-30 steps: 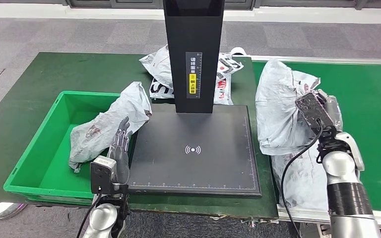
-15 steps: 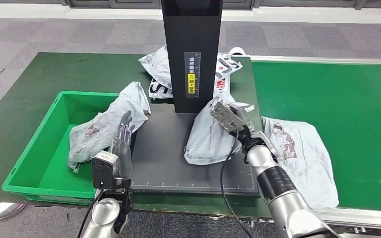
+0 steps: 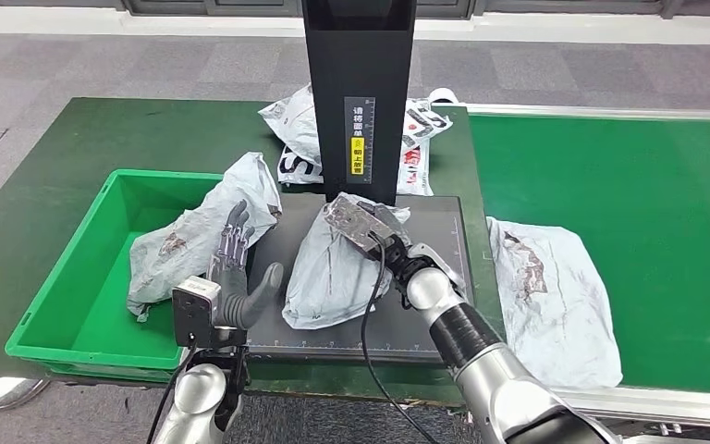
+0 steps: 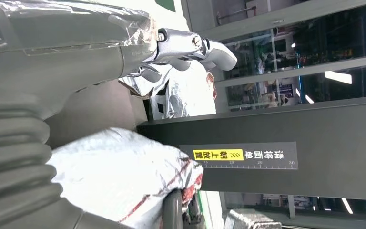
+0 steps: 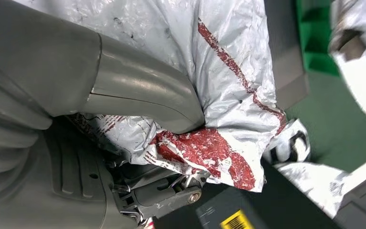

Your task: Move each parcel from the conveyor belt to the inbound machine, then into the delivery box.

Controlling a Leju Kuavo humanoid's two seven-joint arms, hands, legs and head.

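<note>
One parcel (image 3: 333, 273), a crumpled grey mailing bag with red print, sits on the dark scanning plate (image 3: 425, 324) of the inbound machine (image 3: 359, 102), just in front of its black column. The right hand (image 3: 384, 242) grips the bag at its upper end; in the right wrist view the thumb presses into the plastic above the red patch, so the bag is clamped, not merely touched. Whether the bag's full weight already rests on the plate I cannot tell.

To the left, the left hand (image 3: 238, 277) stands with fingers spread and thumb out, holding nothing, just beside the bag on the plate and in front of a second parcel (image 3: 199, 236). That second bag lies draped over the wall of the green delivery box (image 3: 65, 305), part inside and part leaning on the rim toward the plate, so I judge it delivered or nearly so.

A third parcel (image 3: 555, 296) lies flat at the near edge of the green conveyor belt (image 3: 629, 176), just right of the machine, untouched. More bags (image 3: 300, 129) lie behind the column on the table; I cannot tell whether they belong to the job.

By my reading, the work is roughly at its middle: one bag boxed, one at the scan, one waiting. Left to do are the handover to the box, then the belt bag.
</note>
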